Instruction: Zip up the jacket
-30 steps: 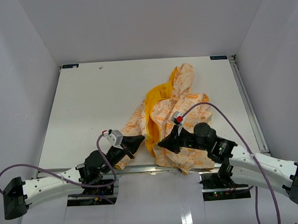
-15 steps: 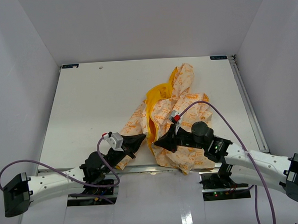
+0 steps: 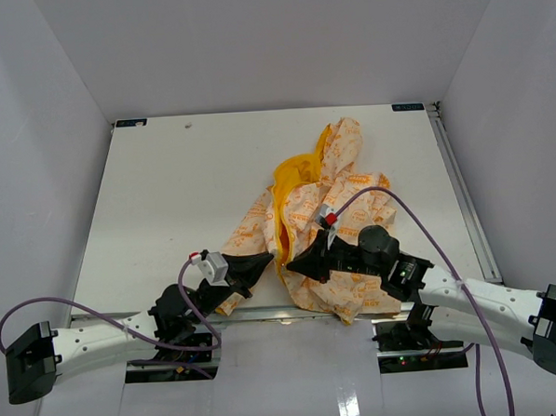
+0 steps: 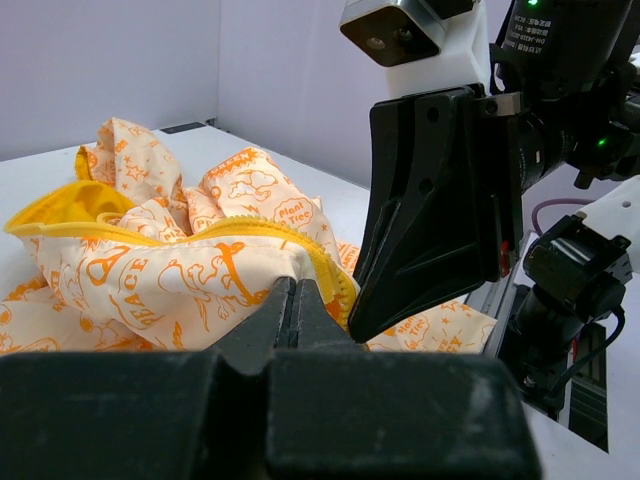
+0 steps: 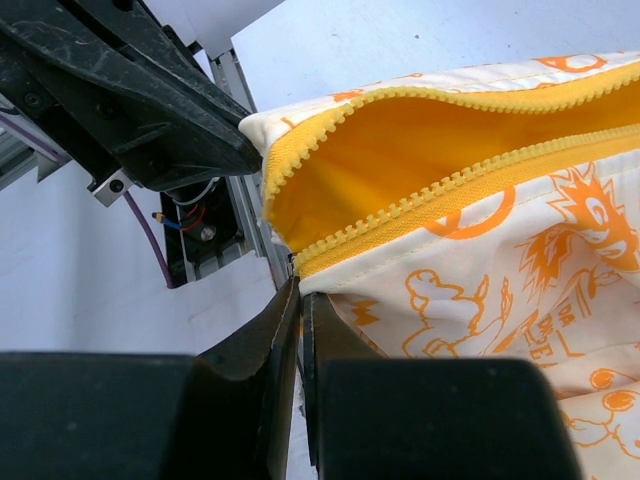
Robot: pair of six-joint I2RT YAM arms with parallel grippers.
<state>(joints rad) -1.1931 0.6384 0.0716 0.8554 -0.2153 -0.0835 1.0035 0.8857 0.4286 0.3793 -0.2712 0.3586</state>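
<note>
The cream jacket (image 3: 338,191) with orange print lies crumpled on the table's near middle, its yellow lining (image 3: 286,184) showing. Its zipper is open: in the right wrist view two rows of yellow teeth (image 5: 450,185) stand apart around the lining. My left gripper (image 3: 258,263) is shut on the jacket's left bottom edge beside the yellow zipper (image 4: 335,285). My right gripper (image 3: 298,265) is shut on the other bottom corner (image 5: 330,275), just under the zipper end. The two grippers sit close together, tips nearly facing, near the table's front edge.
The white table (image 3: 183,176) is walled on three sides. A metal rail (image 3: 265,313) runs along the near edge under the jacket's hem, and another (image 3: 464,198) along the right side. The right arm's purple cable (image 3: 418,215) loops over the jacket.
My left gripper has risen slightly, still holding the hem. My right gripper has shifted a little left toward it. The jacket's lower edge has barely moved.
</note>
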